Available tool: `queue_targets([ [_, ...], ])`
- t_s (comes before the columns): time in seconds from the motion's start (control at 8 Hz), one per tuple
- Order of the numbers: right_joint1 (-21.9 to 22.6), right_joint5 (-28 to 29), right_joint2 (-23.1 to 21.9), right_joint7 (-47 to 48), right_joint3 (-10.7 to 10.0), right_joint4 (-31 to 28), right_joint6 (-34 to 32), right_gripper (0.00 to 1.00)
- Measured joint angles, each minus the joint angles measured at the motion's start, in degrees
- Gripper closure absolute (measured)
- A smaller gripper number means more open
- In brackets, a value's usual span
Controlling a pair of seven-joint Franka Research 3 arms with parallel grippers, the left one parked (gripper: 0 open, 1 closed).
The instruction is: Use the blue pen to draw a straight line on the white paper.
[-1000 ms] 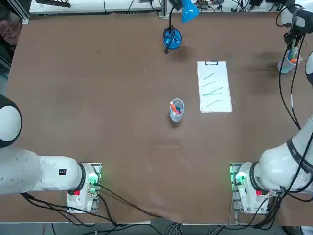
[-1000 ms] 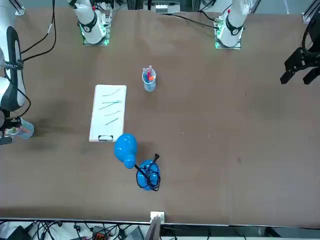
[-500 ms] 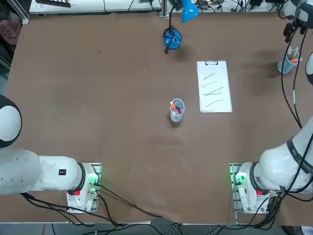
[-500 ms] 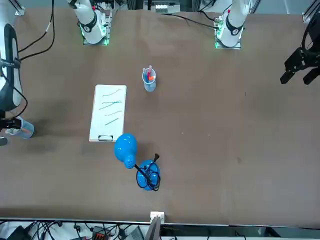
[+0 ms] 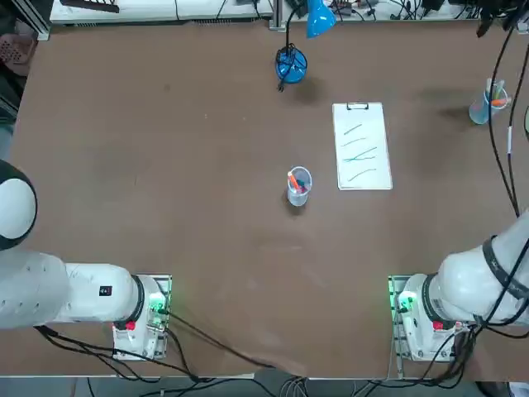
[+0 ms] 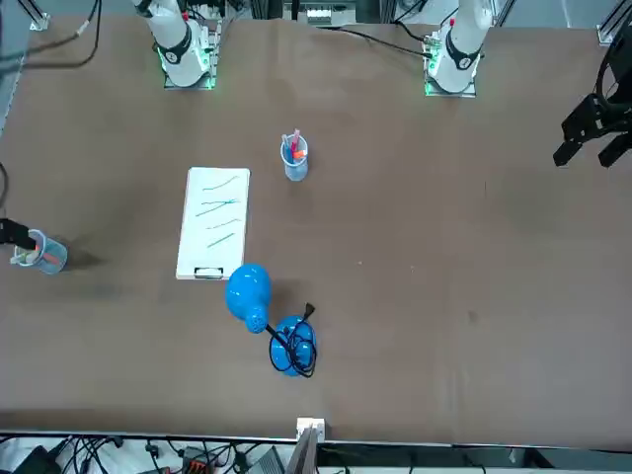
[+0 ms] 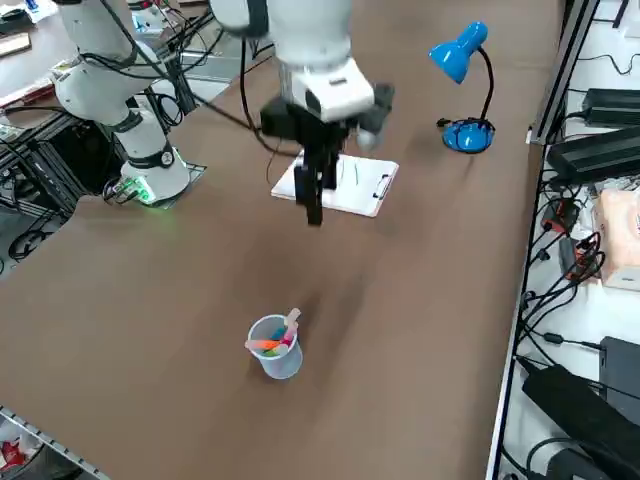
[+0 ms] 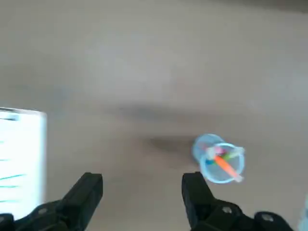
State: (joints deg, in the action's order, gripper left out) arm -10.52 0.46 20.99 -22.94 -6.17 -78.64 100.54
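1. Brown table: its bare stretch between cup and sheet is judged to give free passage for carrying a pen across, so no detour is needed.
2. White paper: it is seen lying flat at 3 o'clock from the middle cup, with its dark clip at the 12 o'clock edge and several slanted greenish strokes already on it.
3. Right gripper: it is held above the table, released wide, with nothing grasped. A straight descent over the outer cup is advised.
4. Outer cup: it is found at 3 o'clock from the paper, with orange pens inside.
5. Blue pen: it cannot be told for certain. A pale slim stick leaning from that cup is judged likeliest and should be pinched high on its shaft, clear of the orange ones.
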Motion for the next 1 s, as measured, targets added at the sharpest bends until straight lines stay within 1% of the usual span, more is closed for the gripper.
queue_targets([
  [0.12, 0.9, 1.7, -3.1, 0.2, 0.6, 0.2, -2.6, 0.0],
  [0.25, 2.7, 2.1, -6.1, 2.9, 1.1, 0.2, -5.1, 0.0],
  [0.38, 4.8, 2.1, -9.0, 7.6, 1.8, -0.2, -7.5, 0.0],
  [0.5, 7.3, 2.1, -12.0, 12.0, 2.4, -1.9, -9.0, 0.0],
  [0.62, 9.1, 2.0, -15.6, 14.4, 3.0, -5.2, -9.9, 0.0],
  [0.75, 9.7, 2.0, -19.2, 15.4, 4.1, -8.9, -11.0, 0.0],
  [0.88, 9.9, 2.0, -21.7, 15.7, 5.0, -11.2, -12.8, 0.0],
  [1.0, 10.4, 2.0, -23.1, 15.8, 5.6, -12.1, -13.9, 0.0],
])
